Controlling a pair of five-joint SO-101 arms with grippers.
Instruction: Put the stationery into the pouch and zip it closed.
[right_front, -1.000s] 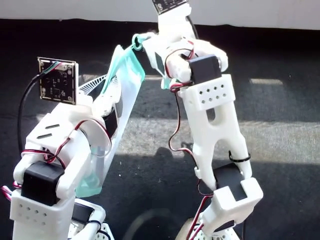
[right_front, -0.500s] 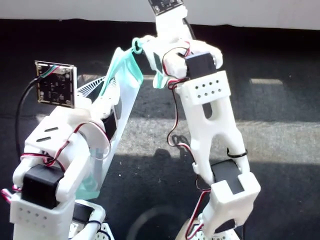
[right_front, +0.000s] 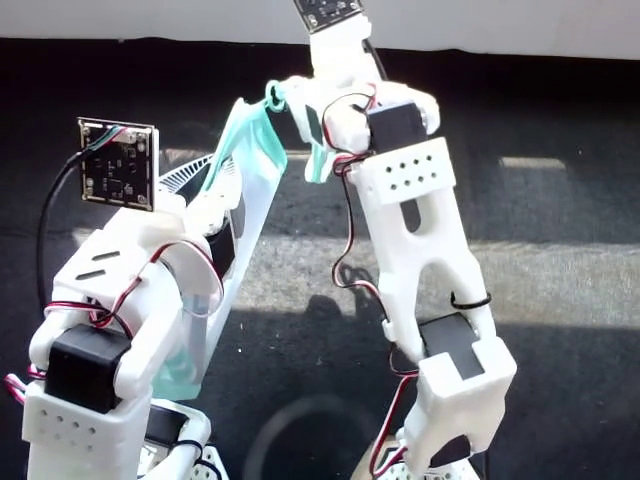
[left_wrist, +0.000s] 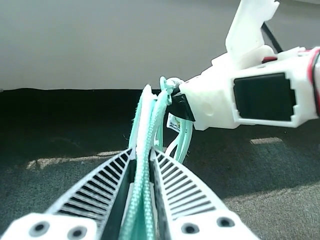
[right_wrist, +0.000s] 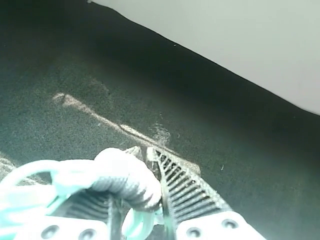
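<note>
A translucent pouch (right_front: 248, 195) with teal edging hangs in the air above the table, slanting from low left to high right. My left gripper (right_front: 213, 190) is shut on the pouch's long edge (left_wrist: 145, 117) partway up; in the left wrist view its ribbed fingers (left_wrist: 112, 175) pinch the teal and white band. My right gripper (right_front: 292, 103) is at the pouch's upper end, shut on the knotted teal zip cord (right_front: 272, 94). The right wrist view has that knot (right_wrist: 127, 172) between its fingers (right_wrist: 185, 185). What is inside the pouch I cannot tell.
Below lies a dark felt mat (right_front: 560, 220) crossed by sunlit strips. A pale wall (right_front: 520, 20) runs along the back. Both arms stand close together at the front, and the right side of the mat has free room.
The right arm's forearm has swung slightly leftward while its gripper stays on the zip cord. The pouch's upper end has shifted a little; the left arm has barely moved.
</note>
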